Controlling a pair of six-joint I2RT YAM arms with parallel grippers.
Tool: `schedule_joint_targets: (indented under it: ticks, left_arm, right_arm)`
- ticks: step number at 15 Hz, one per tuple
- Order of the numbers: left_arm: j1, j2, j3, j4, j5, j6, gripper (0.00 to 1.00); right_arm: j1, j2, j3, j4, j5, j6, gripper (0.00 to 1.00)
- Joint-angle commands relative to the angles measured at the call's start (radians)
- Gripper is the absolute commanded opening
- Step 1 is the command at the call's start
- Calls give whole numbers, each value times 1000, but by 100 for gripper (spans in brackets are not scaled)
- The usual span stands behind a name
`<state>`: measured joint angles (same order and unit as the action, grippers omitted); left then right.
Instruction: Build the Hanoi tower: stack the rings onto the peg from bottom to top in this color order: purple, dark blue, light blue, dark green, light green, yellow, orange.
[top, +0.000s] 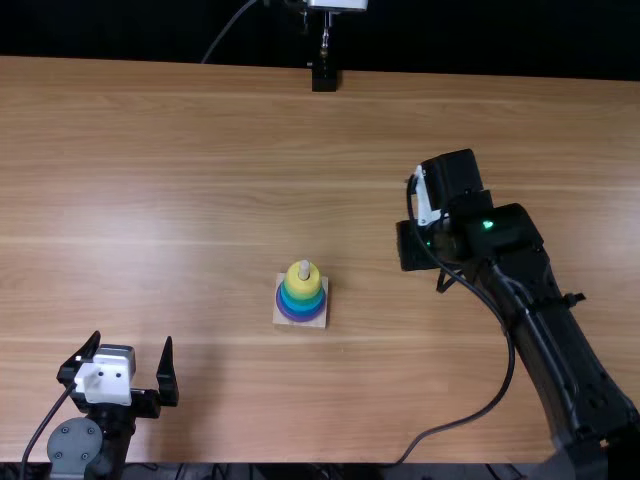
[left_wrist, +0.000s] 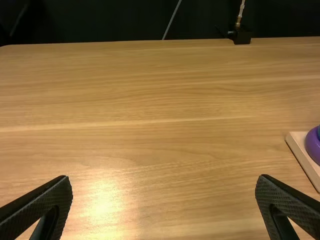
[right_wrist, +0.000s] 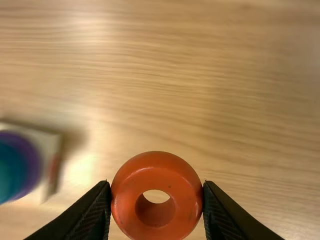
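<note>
My left gripper (top: 127, 368) stands open at the table's near left; in the left wrist view the same gripper (left_wrist: 164, 187) has nothing between its fingers. My right gripper (top: 440, 280) is right of the tower in the top view. The right wrist view has this gripper (right_wrist: 156, 192) shut on the orange ring (right_wrist: 156, 167). The wooden base (top: 282, 319) holds stacked rings: purple (top: 299, 317) low down, blue and teal (top: 315, 302) above, yellow ring (top: 304, 284) uppermost, with the peg tip (top: 304, 266) poking through. Dark blue and the greens are hard to tell apart.
A black stand (top: 324, 78) with a metal rod is at the table's far edge. A black cable (top: 511, 365) loops beside the right arm, between it and the tower's side. Bare wood (top: 200, 200) stretches left of the tower.
</note>
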<state>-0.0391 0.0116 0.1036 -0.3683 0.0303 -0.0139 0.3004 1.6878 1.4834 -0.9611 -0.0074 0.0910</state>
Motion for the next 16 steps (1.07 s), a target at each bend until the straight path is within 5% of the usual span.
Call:
schedule_joint_targets:
  ticks: [1, 4, 5, 7, 8, 14, 16]
  left_arm:
    - [5, -12, -104, -81, 12, 12, 100]
    - [5, -12, -104, -81, 12, 12, 100]
    - [5, -12, -104, -81, 12, 12, 100]
    - [5, -12, -104, -81, 12, 12, 100]
    - [5, -12, -104, -81, 12, 12, 100]
    - [5, -12, -104, -81, 12, 12, 100]
    - [5, -12, -104, -81, 12, 12, 100]
  right_arm:
    - [60, -65, 64, -32, -4, 3, 0]
    - [174, -97, 124, -97, -4, 5, 0]
    - [217, -99, 144, -111, -2, 25, 0]
    - [267, -97, 190, -117, -2, 112, 0]
    - [295, -96, 215, -124, -4, 124, 0]
    - [408, -50, 227, -113, -2, 134, 0]
    - [416, -11, 241, -111, -2, 178, 0]
